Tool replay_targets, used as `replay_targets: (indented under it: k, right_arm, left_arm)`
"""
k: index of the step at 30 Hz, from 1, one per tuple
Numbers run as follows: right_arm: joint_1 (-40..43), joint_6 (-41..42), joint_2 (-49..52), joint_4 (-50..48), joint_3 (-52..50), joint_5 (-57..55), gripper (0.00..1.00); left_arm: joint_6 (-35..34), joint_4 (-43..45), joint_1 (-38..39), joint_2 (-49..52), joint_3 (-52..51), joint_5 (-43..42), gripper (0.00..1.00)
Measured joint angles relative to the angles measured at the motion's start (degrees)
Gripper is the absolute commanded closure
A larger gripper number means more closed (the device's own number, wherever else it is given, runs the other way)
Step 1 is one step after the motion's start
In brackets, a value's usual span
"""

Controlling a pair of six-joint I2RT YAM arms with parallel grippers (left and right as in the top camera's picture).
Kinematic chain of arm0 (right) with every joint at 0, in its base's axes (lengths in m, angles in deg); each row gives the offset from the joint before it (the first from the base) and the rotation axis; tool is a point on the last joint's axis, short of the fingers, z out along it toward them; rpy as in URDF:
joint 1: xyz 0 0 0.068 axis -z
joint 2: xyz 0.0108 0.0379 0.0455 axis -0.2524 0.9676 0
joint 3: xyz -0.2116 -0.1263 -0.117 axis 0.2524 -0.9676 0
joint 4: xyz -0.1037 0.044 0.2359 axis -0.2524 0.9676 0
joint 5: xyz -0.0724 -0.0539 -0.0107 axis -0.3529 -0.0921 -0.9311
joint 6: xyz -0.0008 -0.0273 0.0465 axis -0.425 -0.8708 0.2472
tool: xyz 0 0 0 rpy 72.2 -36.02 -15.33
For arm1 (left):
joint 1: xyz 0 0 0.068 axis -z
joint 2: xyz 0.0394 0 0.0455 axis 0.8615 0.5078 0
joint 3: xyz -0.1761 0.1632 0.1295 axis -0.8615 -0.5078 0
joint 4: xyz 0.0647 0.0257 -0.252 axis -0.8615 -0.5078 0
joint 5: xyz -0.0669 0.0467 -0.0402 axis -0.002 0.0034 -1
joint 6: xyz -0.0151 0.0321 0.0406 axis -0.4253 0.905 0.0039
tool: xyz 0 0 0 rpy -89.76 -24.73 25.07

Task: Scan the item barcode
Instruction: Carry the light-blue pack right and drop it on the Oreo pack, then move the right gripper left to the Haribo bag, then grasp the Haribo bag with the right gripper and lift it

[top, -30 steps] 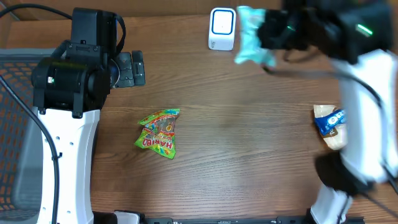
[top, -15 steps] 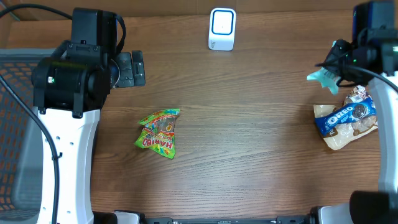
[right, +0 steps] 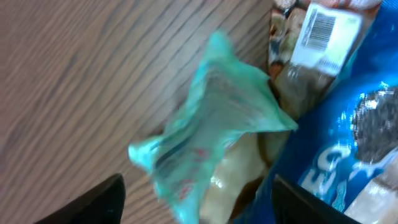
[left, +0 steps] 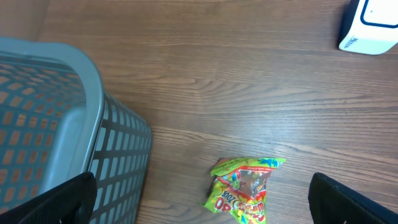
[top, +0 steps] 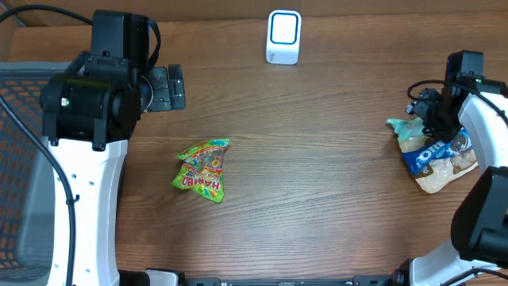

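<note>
- Note the right jaws spread and low at the right edge of the counter (top: pixel 317 159), pinching nothing, with the teal packet (right: pixel 211 124) lying loose between them and leaning on the Oreo pack (top: pixel 435 152).
- Note the left jaws spread wide as well, empty, hanging over bare wood beside the grey basket (left: pixel 74 112), with the Haribo bag (left: pixel 244 190) just ahead.
- Could snag a crinkled corner of the teal packet on lifting away, given film close to one side of the jaws. That would drag it along or flip it off the Oreo pack.
- Could shove the Oreo pack nearer the counter's edge with a sideways exit; already close to it, judging from above.
- Cannot tell which item is due for scanning, so risk of picking the wrong one, or of pinching two touching packs together.
- Might present the Haribo bag, well apart from the scanner (top: pixel 283 36), wrong side out: no barcode visible on its upturned face.
- Soft film on every pack, so prone to folding over a barcode under a pinch and spoiling the read.
</note>
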Motion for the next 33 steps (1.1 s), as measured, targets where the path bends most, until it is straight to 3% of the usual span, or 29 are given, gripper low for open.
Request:
replay_targets:
  k: [3,7,11,16,24,33]
  right_arm:
    - [-0.1,-1.9,-0.3,5.4,6.0,6.0,0.24]
    - [-2.3,-4.7,-2.3,5.0,12.0,17.4,0.23]
    - [-11.2,-5.9,-2.6,2.4,12.3,25.7,0.16]
    - [-25.6,-4.8,1.5,-5.0,10.0,28.6,0.01]
    - [-43.2,-2.4,14.1,-20.4,9.0,29.6,0.00]
    - [-51.8,-1.3,21.2,-32.8,8.8,29.9,0.01]
  left_arm:
    - [0.0,0.0,0.0,0.0,0.0,0.0,0.00]
    - [0.0,0.0,0.0,0.0,0.0,0.0,0.00]
    - [0.0,0.0,0.0,0.0,0.0,0.0,0.00]
    - [0.0,0.0,0.0,0.0,0.0,0.0,0.00]
    - [0.0,0.0,0.0,0.0,0.0,0.0,0.00]
    - [0.0,0.0,0.0,0.0,0.0,0.0,0.00]
